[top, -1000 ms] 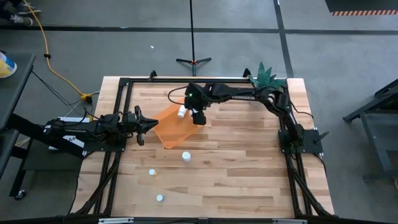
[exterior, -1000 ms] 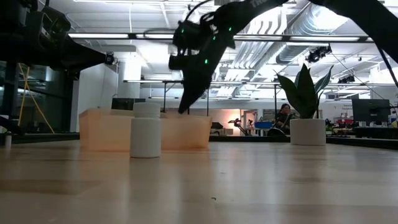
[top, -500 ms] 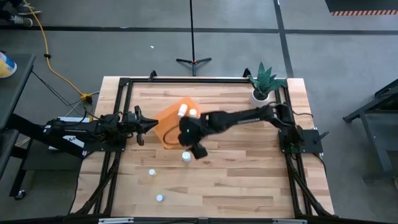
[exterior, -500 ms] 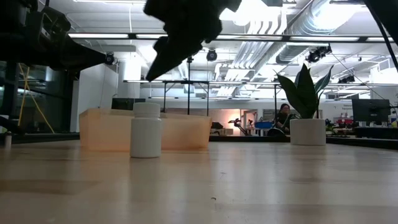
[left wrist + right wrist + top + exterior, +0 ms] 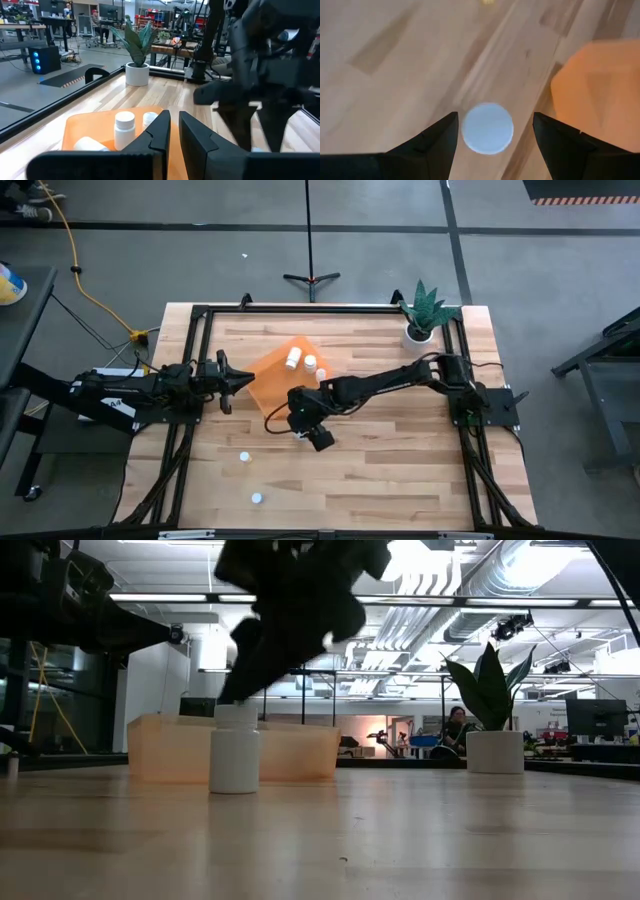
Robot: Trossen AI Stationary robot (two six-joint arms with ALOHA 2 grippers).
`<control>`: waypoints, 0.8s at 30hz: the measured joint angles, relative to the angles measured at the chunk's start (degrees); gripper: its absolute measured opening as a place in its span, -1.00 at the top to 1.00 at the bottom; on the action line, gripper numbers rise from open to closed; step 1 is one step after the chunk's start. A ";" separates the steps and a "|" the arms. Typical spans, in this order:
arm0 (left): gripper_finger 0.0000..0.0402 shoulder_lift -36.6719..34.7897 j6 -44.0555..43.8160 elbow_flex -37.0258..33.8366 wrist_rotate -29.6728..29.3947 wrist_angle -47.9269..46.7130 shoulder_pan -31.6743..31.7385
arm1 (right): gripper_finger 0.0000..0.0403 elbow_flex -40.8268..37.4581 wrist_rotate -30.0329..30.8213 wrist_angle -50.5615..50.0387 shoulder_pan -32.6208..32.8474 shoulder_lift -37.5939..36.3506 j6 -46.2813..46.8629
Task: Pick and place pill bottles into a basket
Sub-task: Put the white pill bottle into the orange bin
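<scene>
Right hand spread wide, straddled upright pill bottle, cap up, long axis vertical, basket just beside.

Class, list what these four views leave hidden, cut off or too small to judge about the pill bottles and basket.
- High view: the bottle under the right hand is covered by the arm.
- Low view: the basket wall hides its contents.
- Left wrist view: a third bottle in the basket is partly hidden behind the left hand.
- High view: the two loose bottles are too small for labels.
</scene>
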 joint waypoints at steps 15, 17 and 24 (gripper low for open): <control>0.63 0.00 0.09 0.02 0.08 0.00 0.01 | -0.20 -5.37 -0.77 7.48 -0.10 -0.08 1.99; 0.63 0.00 0.09 0.02 0.09 0.00 0.01 | -0.14 -5.37 -0.78 7.40 -0.10 -0.08 1.98; 0.63 0.00 0.09 0.02 0.11 0.00 0.00 | 0.28 -5.37 -2.65 7.26 -0.10 -0.08 1.00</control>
